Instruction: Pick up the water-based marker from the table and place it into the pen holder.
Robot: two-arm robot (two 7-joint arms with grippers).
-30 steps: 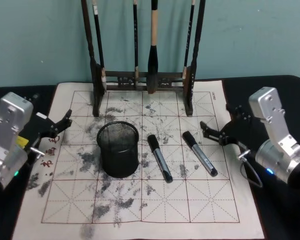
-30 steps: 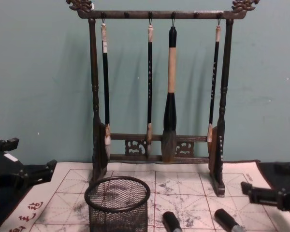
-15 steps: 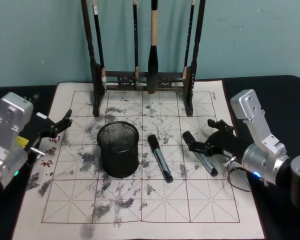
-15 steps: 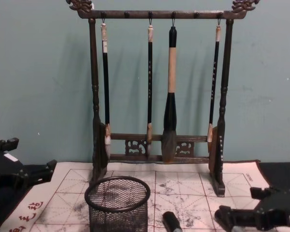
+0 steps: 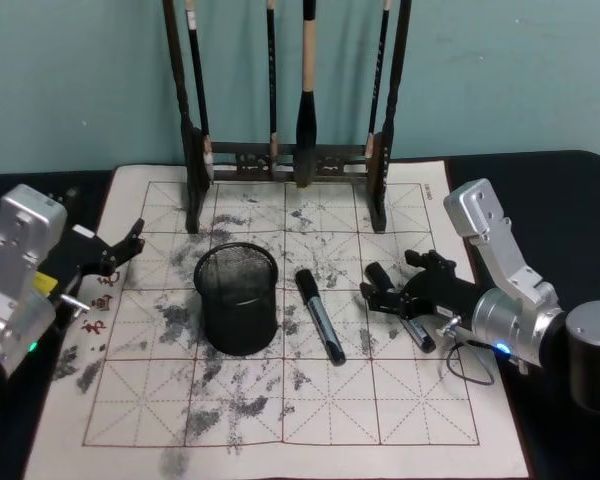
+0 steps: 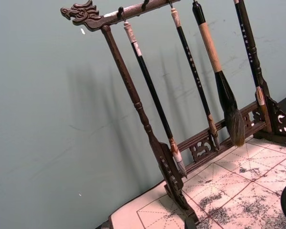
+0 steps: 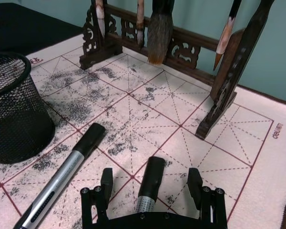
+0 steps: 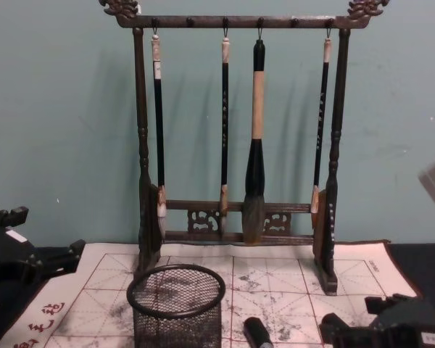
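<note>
The pen holder stands upright a little left of centre in the head view, on the ink-stained grid mat. Looking down its mouth I see its own mesh wall and base. 2 markers lie flat on the mat to its right, well outside it. The left marker lies just beside the holder. The right marker lies farther right, between the fingers of the right gripper. Those fingers are spread wide, 1 on each side of the black cap, with a gap on both sides. The left gripper hangs at the left edge of the mat, its fingers spread and holding nothing. At the top of the frame stands a wooden rack with 4 brushes hanging from it.
</note>
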